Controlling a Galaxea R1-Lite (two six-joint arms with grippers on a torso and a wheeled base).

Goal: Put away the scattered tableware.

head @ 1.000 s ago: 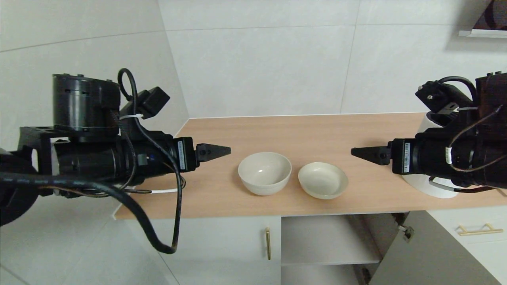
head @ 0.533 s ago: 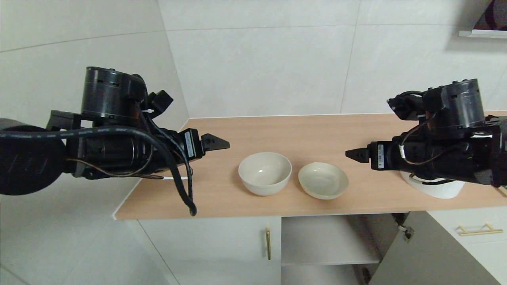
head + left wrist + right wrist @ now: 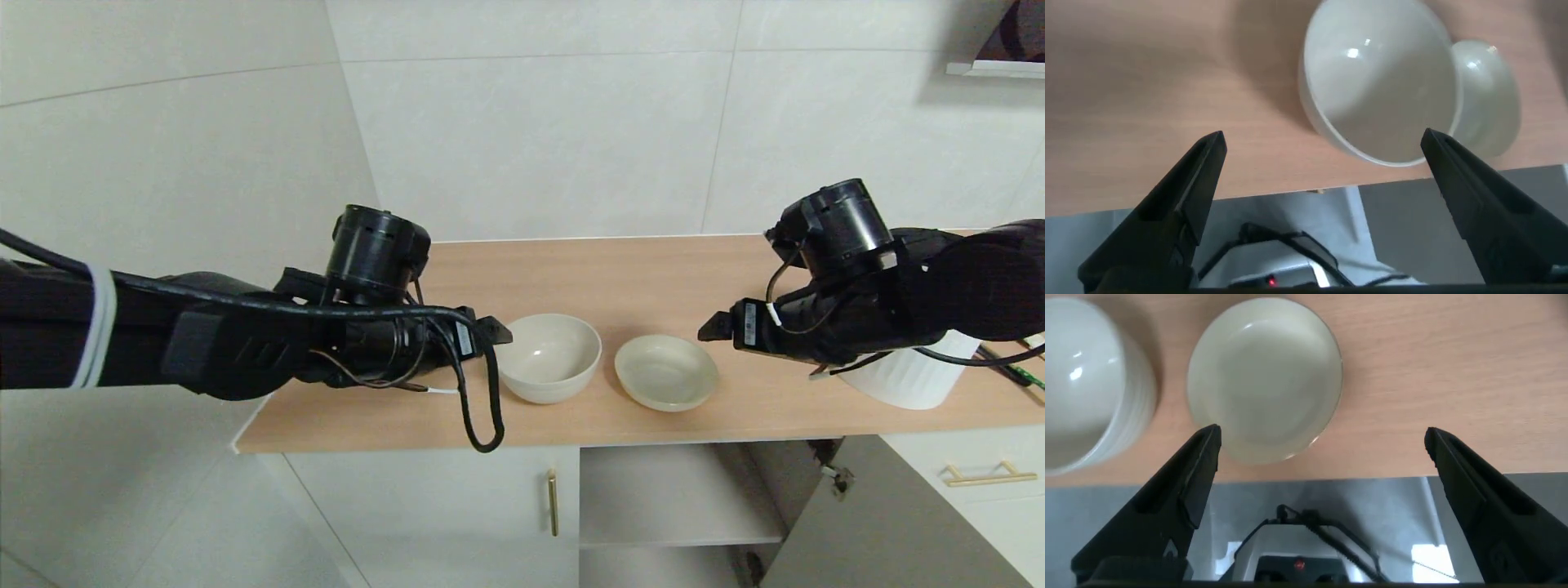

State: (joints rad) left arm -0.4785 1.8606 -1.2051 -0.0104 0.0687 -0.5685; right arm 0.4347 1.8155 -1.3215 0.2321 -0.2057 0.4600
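Observation:
Two cream dishes sit side by side on the wooden counter (image 3: 620,278). One is a deep bowl (image 3: 545,357) and the other a shallow dish (image 3: 665,371) to its right. My left gripper (image 3: 498,331) hangs just left of the deep bowl's rim, and in the left wrist view it (image 3: 1321,140) is open, with the deep bowl (image 3: 1380,82) just ahead. My right gripper (image 3: 706,331) hovers a little above and to the right of the shallow dish. In the right wrist view it (image 3: 1323,434) is open over the counter's front edge, the shallow dish (image 3: 1264,380) and the deep bowl (image 3: 1086,384) before it.
A white ribbed container (image 3: 906,380) stands on the counter at the right, under my right arm. Below the counter a cabinet stands open, showing a shelf (image 3: 669,535), with its door (image 3: 865,523) swung out to the right. A closed door with a gold handle (image 3: 553,502) is on the left.
Both arms have swung forward and lowered toward the dishes, the left tip nearing the deep bowl and the right tip nearing the shallow dish. The dishes have not moved.

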